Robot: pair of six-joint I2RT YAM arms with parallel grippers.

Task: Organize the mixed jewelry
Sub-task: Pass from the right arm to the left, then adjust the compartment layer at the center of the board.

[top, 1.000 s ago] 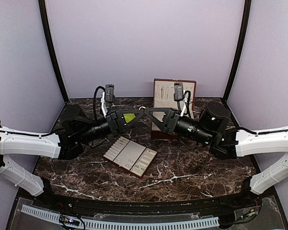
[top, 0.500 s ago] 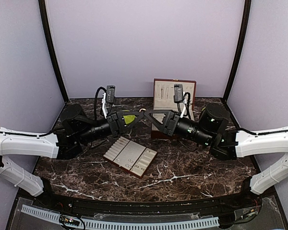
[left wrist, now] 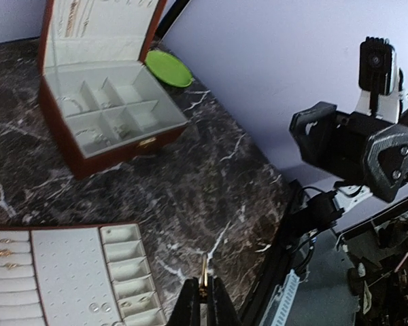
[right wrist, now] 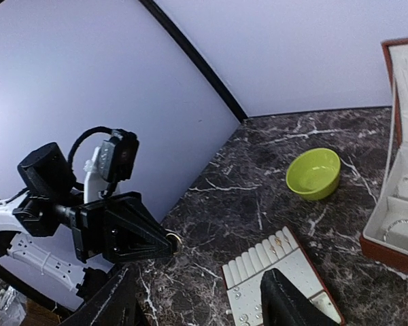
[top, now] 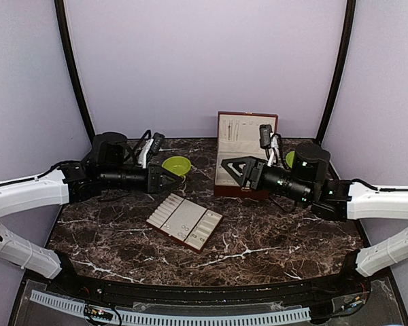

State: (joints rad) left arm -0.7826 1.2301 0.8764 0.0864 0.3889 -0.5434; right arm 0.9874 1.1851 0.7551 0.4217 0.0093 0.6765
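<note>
The left hand (left wrist: 204,293) is pinched shut on a small ring (left wrist: 204,277), which stands upright between the fingertips. In the right wrist view the same ring shows as a tiny loop at the tip of that hand. The hand hangs over the desk (top: 272,238) left of centre, just nearer than the lime-green bowl (top: 176,165) and farther than the flat tray (top: 185,221).

The right hand (right wrist: 200,285) has its fingers (right wrist: 115,302) spread wide with nothing between them. It sits right of centre, in front of the open red-brown box (top: 245,146), and points toward the left hand, well apart from it.

More jewelry pieces (left wrist: 7,252) lie in the slotted rows at the tray's left end. A few small hoops rest on its middle panel, and one or two pieces lie in the small compartments on its right. The box stands at the far middle with its lid upright. Thin silvery pieces lie in several of its cream compartments. A green plate (left wrist: 166,68) lies on the desk just to the right of the box.
</note>
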